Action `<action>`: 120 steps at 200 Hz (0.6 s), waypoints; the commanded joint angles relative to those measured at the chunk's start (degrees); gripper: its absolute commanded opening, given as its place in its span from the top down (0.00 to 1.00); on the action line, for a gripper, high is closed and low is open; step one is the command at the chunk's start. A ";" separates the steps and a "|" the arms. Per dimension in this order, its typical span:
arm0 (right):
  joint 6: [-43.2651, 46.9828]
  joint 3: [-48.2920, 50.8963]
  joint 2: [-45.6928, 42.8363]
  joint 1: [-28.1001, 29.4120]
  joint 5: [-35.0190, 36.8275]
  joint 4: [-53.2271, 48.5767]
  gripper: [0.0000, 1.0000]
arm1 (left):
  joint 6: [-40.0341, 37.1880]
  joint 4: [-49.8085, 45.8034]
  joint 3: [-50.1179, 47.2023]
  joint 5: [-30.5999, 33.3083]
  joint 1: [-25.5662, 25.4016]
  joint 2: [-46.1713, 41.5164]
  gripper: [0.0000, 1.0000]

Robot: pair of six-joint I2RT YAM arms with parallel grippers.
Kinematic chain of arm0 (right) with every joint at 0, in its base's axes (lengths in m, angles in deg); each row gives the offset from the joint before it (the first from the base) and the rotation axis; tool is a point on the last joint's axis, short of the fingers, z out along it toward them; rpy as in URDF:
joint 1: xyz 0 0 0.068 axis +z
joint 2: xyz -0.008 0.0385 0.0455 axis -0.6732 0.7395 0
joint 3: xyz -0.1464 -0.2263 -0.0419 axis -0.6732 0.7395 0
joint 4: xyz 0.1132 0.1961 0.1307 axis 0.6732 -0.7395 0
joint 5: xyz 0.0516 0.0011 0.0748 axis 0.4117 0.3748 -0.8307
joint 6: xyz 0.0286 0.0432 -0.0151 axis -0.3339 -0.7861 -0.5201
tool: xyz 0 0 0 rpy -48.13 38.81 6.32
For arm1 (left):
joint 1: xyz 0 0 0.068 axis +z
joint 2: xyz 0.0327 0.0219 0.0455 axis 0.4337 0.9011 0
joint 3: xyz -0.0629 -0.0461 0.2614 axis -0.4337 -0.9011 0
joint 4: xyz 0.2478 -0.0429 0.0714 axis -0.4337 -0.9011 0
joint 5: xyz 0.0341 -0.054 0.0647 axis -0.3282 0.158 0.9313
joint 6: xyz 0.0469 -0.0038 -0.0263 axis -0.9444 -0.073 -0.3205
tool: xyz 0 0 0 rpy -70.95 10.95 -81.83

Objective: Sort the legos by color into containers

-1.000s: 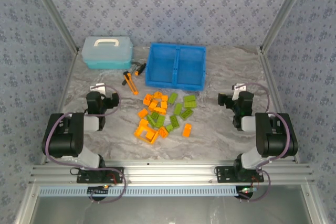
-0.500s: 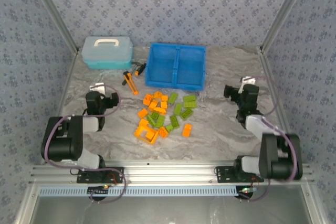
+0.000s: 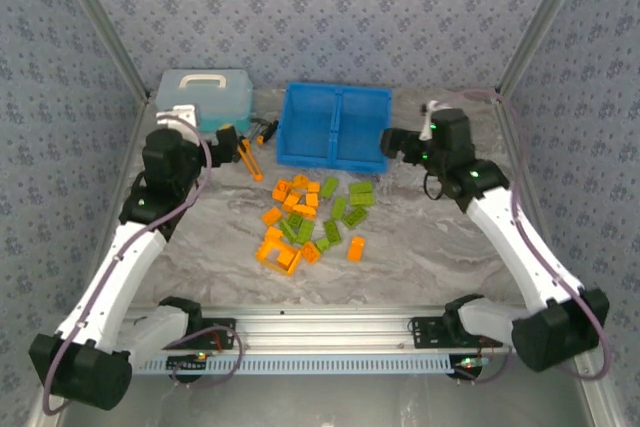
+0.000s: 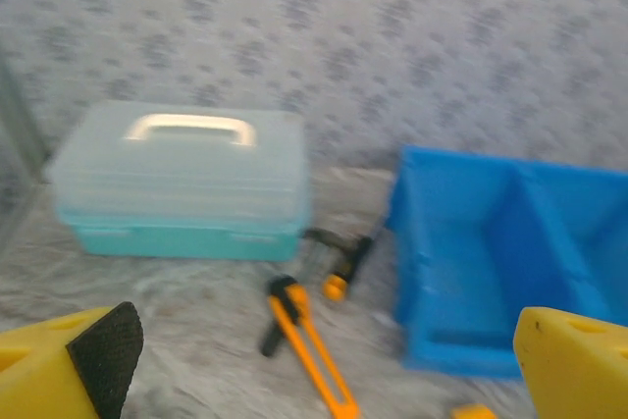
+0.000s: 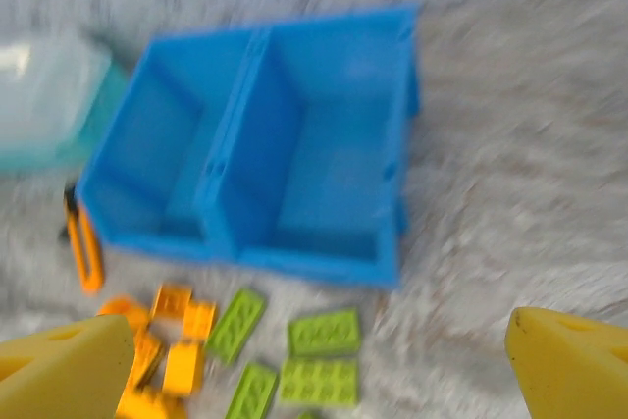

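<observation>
The legos (image 3: 315,217), orange and olive-green bricks, lie in a loose pile mid-table, orange mostly left and green right. Green plates (image 5: 324,333) and orange bricks (image 5: 182,316) show in the right wrist view, just in front of the bin. The containers are the two compartments of a bright blue bin (image 3: 337,125) behind the pile, with bare floors either side of the centre wall (image 5: 231,154). My left gripper (image 3: 235,142) hovers open left of the bin (image 4: 407,242), holding nothing (image 4: 329,340). My right gripper (image 3: 392,142) hangs open by the bin's right front corner, holding nothing (image 5: 319,355).
A pale blue lidded case (image 3: 203,97) with a white handle (image 4: 191,125) stands at the back left. Between the case and the bin lie a slim orange-and-black hand tool (image 3: 248,159) (image 4: 309,355) and a small black tool (image 4: 343,262). Patterned walls and metal posts enclose the table.
Both arms have unfolded from beside their bases and reached towards the back, the left towards the case and tools, the right towards the bin. The bricks have not moved.
</observation>
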 commanded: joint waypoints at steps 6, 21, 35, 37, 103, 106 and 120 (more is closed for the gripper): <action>1.51 -4.22 7.69 6.49 -0.39 -15.92 0.00 | -8.02 -27.17 11.01 -13.34 -4.11 3.37 0.01; 0.95 -4.36 11.84 9.13 0.15 -17.25 0.00 | -13.97 -32.36 12.38 -20.39 -5.75 4.20 0.01; -0.62 -2.79 14.62 11.19 0.10 -16.53 0.00 | -17.48 -32.15 9.73 -23.19 -6.72 3.29 0.01; -1.41 -2.52 14.93 11.38 0.15 -16.55 0.00 | -17.74 -31.78 9.28 -23.19 -6.76 3.12 0.01; -25.68 12.63 15.61 23.69 0.26 -10.44 0.01 | -27.61 -21.37 -2.74 -34.44 -7.04 -0.27 0.01; -26.37 13.04 15.70 24.22 0.17 -10.05 0.02 | -27.82 -21.35 -2.74 -35.15 -7.04 -0.18 0.01; -29.26 13.87 16.19 26.84 2.13 -10.52 0.03 | -28.02 -21.42 -2.61 -36.56 -7.13 0.24 0.01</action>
